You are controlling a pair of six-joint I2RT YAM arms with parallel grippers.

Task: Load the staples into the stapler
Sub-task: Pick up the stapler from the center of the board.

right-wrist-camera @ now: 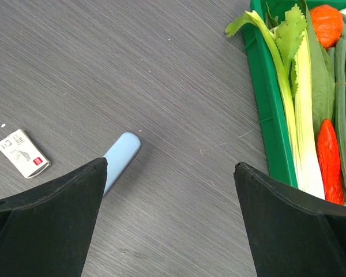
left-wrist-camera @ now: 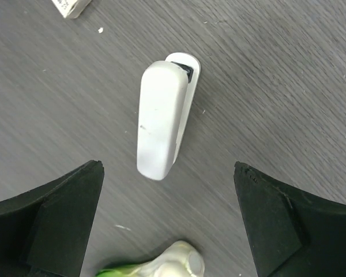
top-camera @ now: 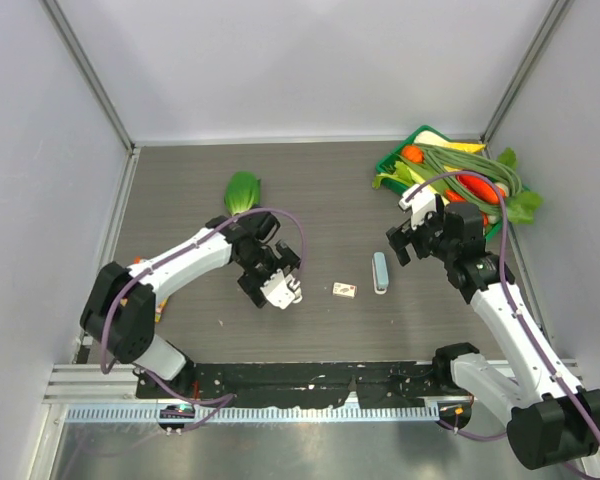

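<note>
Top view: I count one white stapler (top-camera: 283,292), one box of staples (top-camera: 345,290) and one blue stapler (top-camera: 381,272) on the table, box in the middle | two grippers: left gripper (left-wrist-camera: 168,222) spread wide, empty, white stapler lying just ahead of it | right gripper (right-wrist-camera: 170,222) spread wide, empty.

On the table (top-camera: 180,200), the white stapler (left-wrist-camera: 161,115) lies right under your left gripper (left-wrist-camera: 167,168), between its fingers, with the staples (right-wrist-camera: 23,153) ahead of it. At your right gripper (right-wrist-camera: 170,164), the blue stapler runs under one finger and the staples lie beyond it. The tray (right-wrist-camera: 265,104), with vegetables (right-wrist-camera: 311,115) in it, lies on the opposite side.
</note>
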